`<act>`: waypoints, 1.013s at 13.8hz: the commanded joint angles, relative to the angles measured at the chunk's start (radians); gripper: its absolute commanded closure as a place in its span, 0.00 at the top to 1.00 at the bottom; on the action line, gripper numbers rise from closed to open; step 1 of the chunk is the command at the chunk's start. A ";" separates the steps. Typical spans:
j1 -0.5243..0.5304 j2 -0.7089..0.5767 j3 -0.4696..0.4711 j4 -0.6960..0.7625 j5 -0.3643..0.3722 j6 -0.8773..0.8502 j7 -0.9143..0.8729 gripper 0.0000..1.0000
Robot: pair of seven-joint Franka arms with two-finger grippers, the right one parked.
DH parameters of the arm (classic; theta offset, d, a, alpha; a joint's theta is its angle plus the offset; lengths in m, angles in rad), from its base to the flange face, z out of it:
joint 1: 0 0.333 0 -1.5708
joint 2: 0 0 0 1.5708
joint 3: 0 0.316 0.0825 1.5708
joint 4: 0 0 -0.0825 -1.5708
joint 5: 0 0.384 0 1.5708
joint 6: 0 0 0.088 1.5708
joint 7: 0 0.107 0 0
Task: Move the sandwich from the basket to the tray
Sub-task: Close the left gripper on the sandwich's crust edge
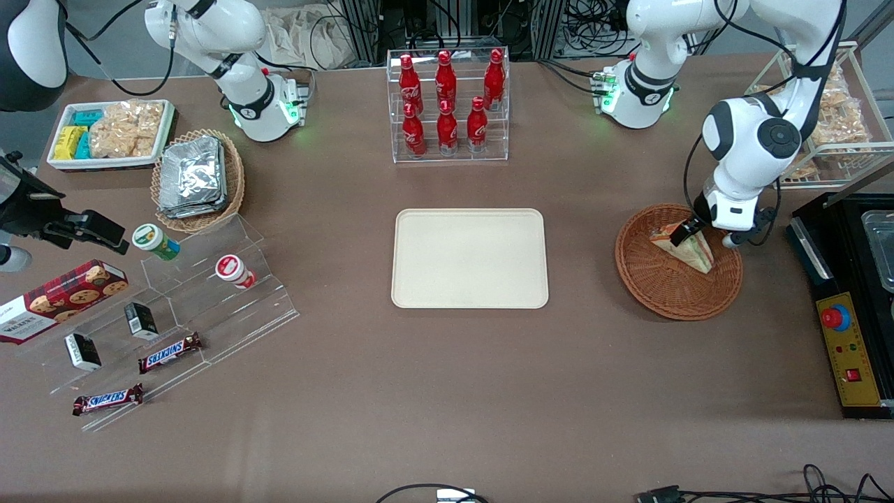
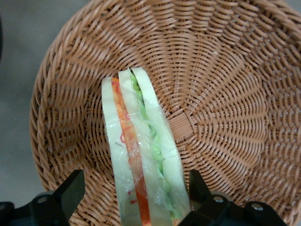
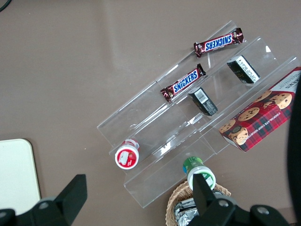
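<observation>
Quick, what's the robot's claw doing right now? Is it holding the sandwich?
Gripper: open, down in the basket, one finger on each side of the sandwich, not yet closed on it.

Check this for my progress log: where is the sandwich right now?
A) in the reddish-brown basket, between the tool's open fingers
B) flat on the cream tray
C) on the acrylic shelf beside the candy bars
A: the sandwich stands in the basket, with the tool open around it; the tray holds nothing.
</observation>
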 commanded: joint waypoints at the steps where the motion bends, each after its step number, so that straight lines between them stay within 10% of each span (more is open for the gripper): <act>1: 0.003 -0.002 -0.004 -0.012 0.005 0.030 -0.028 0.69; 4: 0.003 0.009 -0.004 -0.008 0.007 0.030 -0.024 0.00; 14: -0.006 -0.168 -0.010 0.020 0.021 -0.170 0.230 0.00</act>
